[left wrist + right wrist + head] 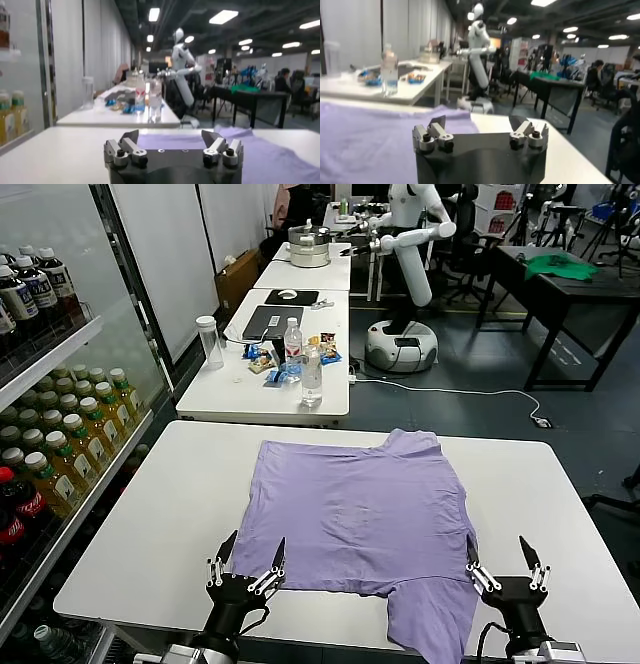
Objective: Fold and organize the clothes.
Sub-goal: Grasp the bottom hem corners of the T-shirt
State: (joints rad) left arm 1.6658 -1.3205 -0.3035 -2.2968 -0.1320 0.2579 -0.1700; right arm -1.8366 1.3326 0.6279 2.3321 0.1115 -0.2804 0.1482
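The T-shirt (365, 519) lies spread flat on the worktop (150, 524). Left pincer (246, 565) and right pincer (505, 565) hover at its near edge, both open and empty.

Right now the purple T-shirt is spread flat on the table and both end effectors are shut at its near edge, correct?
Not quite. The head view shows the left end effector and right end effector open, holding nothing. The purple T-shirt does lie spread on the table, with both at its near edge.

Right gripper (478, 131) stood with jaws apart above the white table (560, 150); lavender T-shirt (365, 140) lay spread alongside; a white robot (476, 55) stood beyond.
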